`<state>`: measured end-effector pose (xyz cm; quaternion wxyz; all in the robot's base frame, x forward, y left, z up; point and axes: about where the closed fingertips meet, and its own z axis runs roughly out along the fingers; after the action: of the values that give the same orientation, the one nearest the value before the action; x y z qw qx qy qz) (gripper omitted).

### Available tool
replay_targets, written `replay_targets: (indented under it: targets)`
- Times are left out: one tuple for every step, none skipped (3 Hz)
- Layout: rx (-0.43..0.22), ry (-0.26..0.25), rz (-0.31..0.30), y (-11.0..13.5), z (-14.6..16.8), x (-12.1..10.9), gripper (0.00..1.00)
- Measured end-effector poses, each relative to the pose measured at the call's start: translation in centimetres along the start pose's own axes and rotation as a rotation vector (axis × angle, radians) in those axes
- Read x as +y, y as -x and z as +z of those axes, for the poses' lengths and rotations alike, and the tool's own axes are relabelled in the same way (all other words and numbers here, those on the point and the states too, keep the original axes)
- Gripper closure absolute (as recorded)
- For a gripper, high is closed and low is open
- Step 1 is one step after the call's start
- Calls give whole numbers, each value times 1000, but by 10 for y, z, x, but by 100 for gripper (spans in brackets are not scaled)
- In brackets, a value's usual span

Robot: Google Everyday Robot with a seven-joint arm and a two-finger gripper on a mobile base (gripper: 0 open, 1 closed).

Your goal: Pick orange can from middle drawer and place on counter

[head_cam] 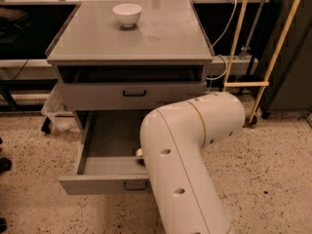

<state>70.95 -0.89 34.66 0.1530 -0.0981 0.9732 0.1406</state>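
The middle drawer (100, 183) is pulled out below the cabinet, and the part of its grey floor (109, 135) that shows is bare. My white arm (185, 165) reaches down over the drawer's right half. My gripper is hidden behind the arm, down inside the drawer. The orange can is not visible; the arm covers the right part of the drawer. The counter (161, 33) is the flat grey top of the cabinet.
A white bowl (127, 14) stands at the back left of the counter. The taller-fronted drawer (134, 94) above is slightly open. Yellow poles (273, 57) and cables stand to the right. A clear plastic bin (53, 112) sits left of the cabinet on a speckled floor.
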Motion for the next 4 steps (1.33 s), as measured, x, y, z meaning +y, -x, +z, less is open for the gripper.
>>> replay_targets:
  targets:
    - [4,0,2,-2,1,0,0]
    - [33,-3,28,-14,2,-8,0]
    - [33,-3,28,-13,-1,-7,0]
    - [33,-3,28,-13,-1,-7,19]
